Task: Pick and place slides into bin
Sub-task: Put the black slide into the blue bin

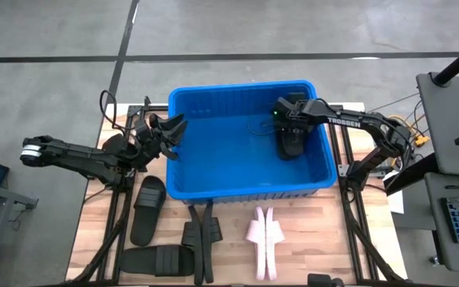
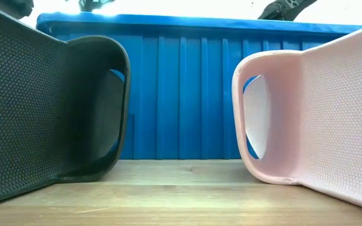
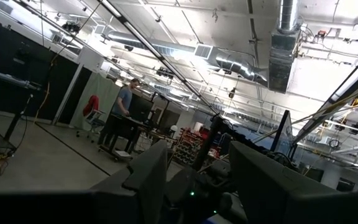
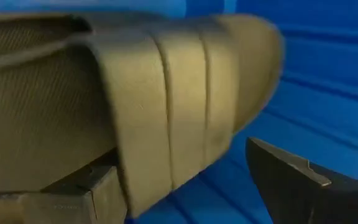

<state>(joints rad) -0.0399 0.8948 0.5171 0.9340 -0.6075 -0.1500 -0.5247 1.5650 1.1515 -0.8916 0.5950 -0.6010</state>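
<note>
- The right arm reaches from the tabletop's right side over the bin's (image 1: pixel 213 191) rim, its end effector (image 1: pixel 288 137) lowered into the right part of the bin.
- A black slide (image 1: pixel 288 143) lies there on the bin's floor, right under that end effector; in the right wrist view its broad ribbed strap (image 4: pixel 185 106) fills the picture against the blue wall.
- The right end effector's fingers (image 4: pixel 303 180) stand apart on either side of the strap; whether one finger touches the slide is hard to tell, though nothing looks clamped.
- The left arm stretches in from the left, its end effector (image 1: pixel 168 131) tipped upward just beside the bin's left wall, fingers partly open with nothing between them.
- On the wooden tabletop (image 1: pixel 325 239) in front of the bin lie more black slides (image 1: pixel 148 209) at left and a pink pair (image 1: pixel 264 239), on edge and touching, at centre.
</note>
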